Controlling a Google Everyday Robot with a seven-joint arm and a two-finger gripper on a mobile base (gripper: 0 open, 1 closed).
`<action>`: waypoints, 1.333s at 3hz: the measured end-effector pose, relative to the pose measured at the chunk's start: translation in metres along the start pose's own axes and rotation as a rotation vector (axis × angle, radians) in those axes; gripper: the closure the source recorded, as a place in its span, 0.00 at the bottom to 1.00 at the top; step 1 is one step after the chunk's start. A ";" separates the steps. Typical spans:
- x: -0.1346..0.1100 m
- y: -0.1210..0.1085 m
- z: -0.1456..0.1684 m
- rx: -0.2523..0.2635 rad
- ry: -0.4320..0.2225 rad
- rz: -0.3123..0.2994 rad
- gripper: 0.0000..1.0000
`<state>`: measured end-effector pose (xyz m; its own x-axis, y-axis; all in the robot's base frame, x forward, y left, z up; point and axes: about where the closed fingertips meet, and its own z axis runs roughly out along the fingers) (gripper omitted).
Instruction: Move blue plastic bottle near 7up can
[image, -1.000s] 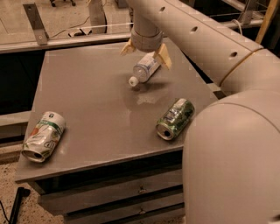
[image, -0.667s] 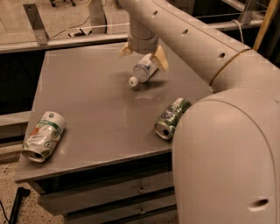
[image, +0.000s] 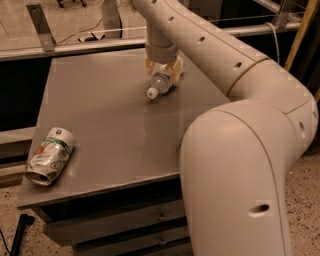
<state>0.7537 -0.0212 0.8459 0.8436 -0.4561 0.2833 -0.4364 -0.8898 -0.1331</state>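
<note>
The blue plastic bottle (image: 161, 83) is a small clear bottle with a white cap pointing toward the front left. It is at the far middle of the grey table (image: 100, 115). My gripper (image: 163, 69) comes down onto it from above, with a yellowish finger on each side of its body, closing but not yet shut on it. The bottle lies flat on its side on the table top. The 7up can (image: 50, 156), crushed and whitish with a green band and a red-orange mark, lies at the front left corner, far from the bottle.
My large white arm (image: 240, 165) fills the right side and hides the table's front right part. Drawers (image: 125, 230) sit under the table. A glass rail (image: 75, 45) runs behind the far edge.
The arm's bulk has swung left and now hides the dark green dented can that showed at the front right. The gripper has come down slightly and begun to close; the bottle has stayed put.
</note>
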 end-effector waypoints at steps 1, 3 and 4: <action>0.002 0.004 -0.001 0.001 -0.008 0.012 0.60; -0.053 0.031 -0.071 0.096 -0.073 -0.016 1.00; -0.119 0.056 -0.114 0.146 -0.160 -0.040 1.00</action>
<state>0.5927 -0.0158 0.9134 0.9035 -0.4057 0.1383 -0.3613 -0.8944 -0.2636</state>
